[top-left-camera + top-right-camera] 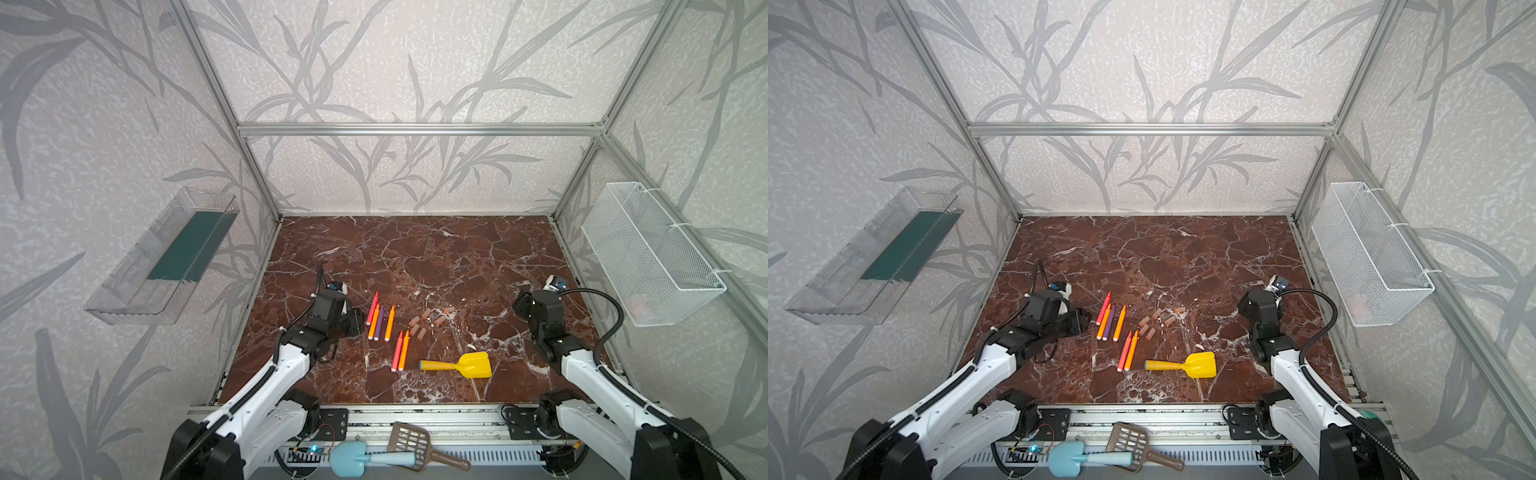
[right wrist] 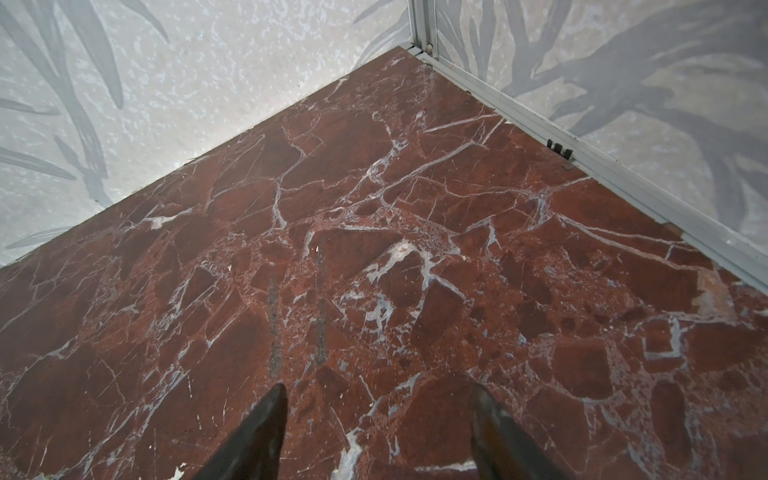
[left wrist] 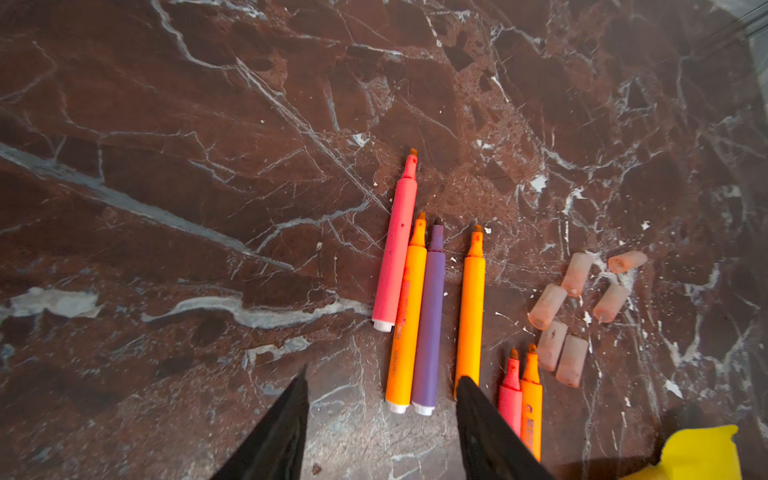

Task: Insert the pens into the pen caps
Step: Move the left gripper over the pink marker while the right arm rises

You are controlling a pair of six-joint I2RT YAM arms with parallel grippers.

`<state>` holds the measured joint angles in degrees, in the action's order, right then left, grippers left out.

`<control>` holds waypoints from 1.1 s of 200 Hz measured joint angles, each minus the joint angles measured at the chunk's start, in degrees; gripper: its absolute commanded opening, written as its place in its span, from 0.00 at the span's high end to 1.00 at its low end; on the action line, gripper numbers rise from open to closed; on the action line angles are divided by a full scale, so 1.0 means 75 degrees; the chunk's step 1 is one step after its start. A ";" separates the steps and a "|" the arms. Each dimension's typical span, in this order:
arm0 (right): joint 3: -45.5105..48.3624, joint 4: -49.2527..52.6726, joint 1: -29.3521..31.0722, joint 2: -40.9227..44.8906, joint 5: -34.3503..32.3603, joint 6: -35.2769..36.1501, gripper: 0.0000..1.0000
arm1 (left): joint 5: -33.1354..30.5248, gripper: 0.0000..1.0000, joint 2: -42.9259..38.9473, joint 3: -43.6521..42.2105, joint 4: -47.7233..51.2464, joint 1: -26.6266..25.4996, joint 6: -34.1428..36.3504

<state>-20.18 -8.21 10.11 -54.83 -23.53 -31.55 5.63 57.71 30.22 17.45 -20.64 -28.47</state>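
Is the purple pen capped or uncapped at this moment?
Uncapped. The purple pen lies flat with its bare tip exposed; all six pen caps lie loose nearby, none on it.

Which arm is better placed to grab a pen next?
Left. The left end effector hangs open beside the pens; the right end effector faces only table, farther off.

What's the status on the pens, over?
Left gripper open, right gripper open, both empty. Pens and caps lie apart, none capped. Shovel nearby, not in the way.
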 measured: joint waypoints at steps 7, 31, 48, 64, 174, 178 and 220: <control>-0.0009 0.0012 0.0000 -0.0020 0.0000 0.0000 0.33 | -0.0047 0.45 0.0283 0.0099 -0.0079 -0.0096 0.0012; -0.0111 0.0055 0.0000 -0.0160 0.0003 0.0000 0.34 | -0.0265 0.51 0.1177 0.0259 -0.0449 -0.0309 0.0052; -0.0221 0.0122 0.0000 -0.0294 0.0009 0.0000 0.34 | -0.0458 0.51 0.1705 0.0268 -0.0571 -0.0370 0.0026; -0.0341 0.0201 0.0000 -0.0388 0.0023 0.0003 0.34 | -0.0597 0.54 0.2200 0.0350 -0.0603 -0.0385 0.0029; -0.0589 0.0420 0.0000 -0.0711 0.0152 0.0012 0.36 | -0.0804 0.54 0.4001 0.1437 -0.0790 -0.0391 0.0204; -0.0589 0.0420 0.0000 -0.0708 0.0154 0.0012 0.36 | -0.0807 0.55 0.4057 0.1463 -0.0796 -0.0391 0.0201; -0.0589 0.0449 0.0000 -0.0676 0.0181 0.0012 0.37 | -0.0912 0.65 0.4290 0.1626 -0.0906 -0.0391 0.0254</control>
<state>-24.60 -4.84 10.11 -59.90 -22.17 -31.46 -1.21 89.89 42.41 10.66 -23.57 -26.57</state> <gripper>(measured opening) 0.633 0.367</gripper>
